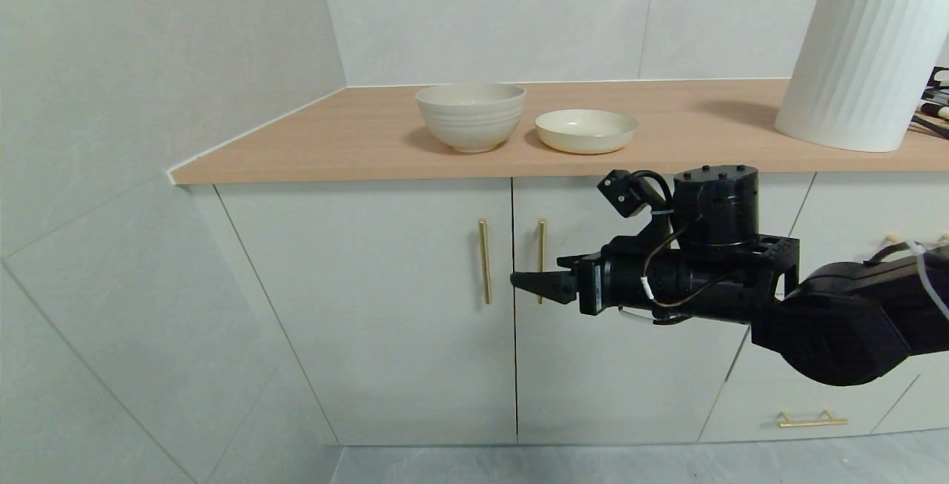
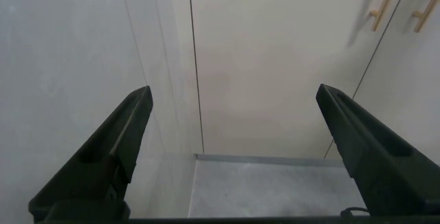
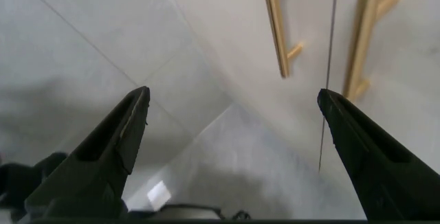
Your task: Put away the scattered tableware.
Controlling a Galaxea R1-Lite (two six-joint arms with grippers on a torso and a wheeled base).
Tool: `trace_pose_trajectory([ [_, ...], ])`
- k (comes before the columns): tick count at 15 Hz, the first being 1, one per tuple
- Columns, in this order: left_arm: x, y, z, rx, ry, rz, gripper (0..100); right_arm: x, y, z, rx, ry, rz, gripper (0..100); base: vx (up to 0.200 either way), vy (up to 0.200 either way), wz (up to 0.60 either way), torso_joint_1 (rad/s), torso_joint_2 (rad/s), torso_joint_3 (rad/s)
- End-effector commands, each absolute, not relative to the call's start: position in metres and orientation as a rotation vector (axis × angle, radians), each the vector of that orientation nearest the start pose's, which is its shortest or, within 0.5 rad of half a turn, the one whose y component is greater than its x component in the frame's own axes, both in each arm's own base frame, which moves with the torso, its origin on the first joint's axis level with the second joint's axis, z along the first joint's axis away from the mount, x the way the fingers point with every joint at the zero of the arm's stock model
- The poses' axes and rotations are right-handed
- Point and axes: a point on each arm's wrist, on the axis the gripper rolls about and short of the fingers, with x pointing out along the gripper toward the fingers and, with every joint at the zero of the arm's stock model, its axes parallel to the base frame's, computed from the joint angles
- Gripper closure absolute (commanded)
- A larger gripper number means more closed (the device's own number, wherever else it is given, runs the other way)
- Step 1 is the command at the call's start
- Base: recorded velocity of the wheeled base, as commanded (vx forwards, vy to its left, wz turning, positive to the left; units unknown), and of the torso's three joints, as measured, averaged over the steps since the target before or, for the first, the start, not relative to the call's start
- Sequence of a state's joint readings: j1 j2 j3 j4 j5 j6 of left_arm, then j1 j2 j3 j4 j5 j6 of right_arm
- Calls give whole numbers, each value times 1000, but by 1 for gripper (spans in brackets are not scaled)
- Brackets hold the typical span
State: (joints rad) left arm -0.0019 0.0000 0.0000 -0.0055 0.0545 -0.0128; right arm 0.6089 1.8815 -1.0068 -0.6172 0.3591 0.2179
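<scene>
Cream ribbed bowl (image 1: 471,115) is sitting upright on the wooden counter (image 1: 334,143), well above the right gripper (image 1: 528,284) and a bit to its left. Pale shallow dish (image 1: 586,130) is lying flat just beside the bowl, apart from it, above the gripper and to its right.

Black arm (image 1: 838,321), tapered black hand (image 1: 523,281), looped cables (image 1: 662,250), top screws (image 1: 715,170).
</scene>
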Motion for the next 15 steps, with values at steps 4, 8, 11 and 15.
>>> trace_pose_trajectory([
  [4,-23,1,76,-14,-5,54,0,315,225,160,170,353,845,0,0,0,0,0,0,0],
  [8,-23,1,76,-12,-5,54,0,331,222,157,209,351,804,0,0,0,0,0,0,0],
  [11,-23,1,76,-14,-7,54,0,339,228,152,282,381,789,0,0,0,0,0,0,0],
  [15,-23,1,76,-14,-5,52,0,342,231,148,310,400,786,0,0,0,0,0,0,0],
])
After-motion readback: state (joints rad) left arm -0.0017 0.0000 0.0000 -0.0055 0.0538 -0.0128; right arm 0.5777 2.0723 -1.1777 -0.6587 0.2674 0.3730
